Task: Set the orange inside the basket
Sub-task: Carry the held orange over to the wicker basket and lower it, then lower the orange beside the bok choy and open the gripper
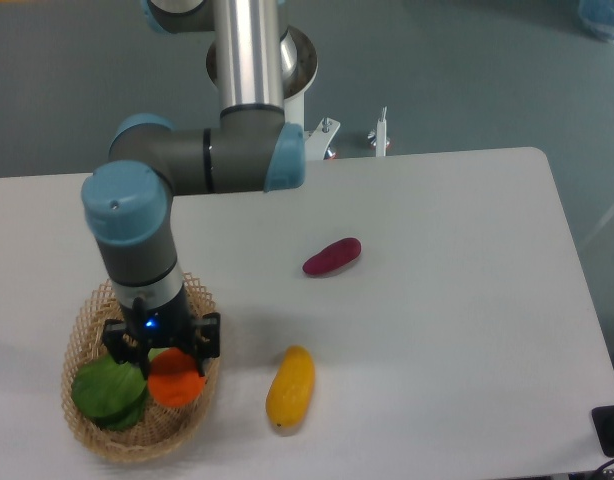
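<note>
The orange [178,380] is a round red-orange ball held in my gripper above the woven wicker basket [87,430] at the front left of the table. The basket holds a green round item [109,392]. My gripper [163,356] points straight down over the basket, holding the orange. Its black body spreads to both sides of the orange. The fingertips clasp the orange.
A yellow-orange mango-like fruit [290,388] lies on the white table just right of the basket. A purple sweet potato [332,257] lies near the table's middle. The arm's base [257,60] stands at the back edge.
</note>
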Motion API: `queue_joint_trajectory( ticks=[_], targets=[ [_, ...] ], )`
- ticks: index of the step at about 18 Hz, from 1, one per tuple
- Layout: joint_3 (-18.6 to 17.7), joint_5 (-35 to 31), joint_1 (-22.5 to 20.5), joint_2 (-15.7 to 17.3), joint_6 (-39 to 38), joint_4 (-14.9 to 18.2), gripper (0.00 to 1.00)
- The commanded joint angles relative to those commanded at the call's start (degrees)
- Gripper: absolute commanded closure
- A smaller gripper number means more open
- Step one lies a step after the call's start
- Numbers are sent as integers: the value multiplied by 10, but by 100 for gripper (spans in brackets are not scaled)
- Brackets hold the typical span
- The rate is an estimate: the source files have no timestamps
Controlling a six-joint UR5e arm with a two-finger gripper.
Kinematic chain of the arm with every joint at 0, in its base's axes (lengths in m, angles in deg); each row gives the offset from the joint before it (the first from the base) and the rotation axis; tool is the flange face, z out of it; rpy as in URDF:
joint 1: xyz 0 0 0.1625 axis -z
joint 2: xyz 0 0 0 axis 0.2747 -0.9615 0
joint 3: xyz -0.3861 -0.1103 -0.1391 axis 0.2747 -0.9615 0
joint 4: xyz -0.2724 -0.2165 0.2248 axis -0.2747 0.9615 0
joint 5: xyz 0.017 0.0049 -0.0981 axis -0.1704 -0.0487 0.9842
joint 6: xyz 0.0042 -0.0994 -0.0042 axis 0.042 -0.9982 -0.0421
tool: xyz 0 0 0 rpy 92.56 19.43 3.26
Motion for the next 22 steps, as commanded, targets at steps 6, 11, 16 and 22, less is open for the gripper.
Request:
queue_joint_trajectory(
  ticks=[6,11,16,22],
  targets=[
    [12,14,13,-33,1,-1,40],
    [33,15,14,-58,6,-2,40],
    [31,12,14,-60,10,-3,27],
    [34,10,14,-57,10,-3,0]
  ],
)
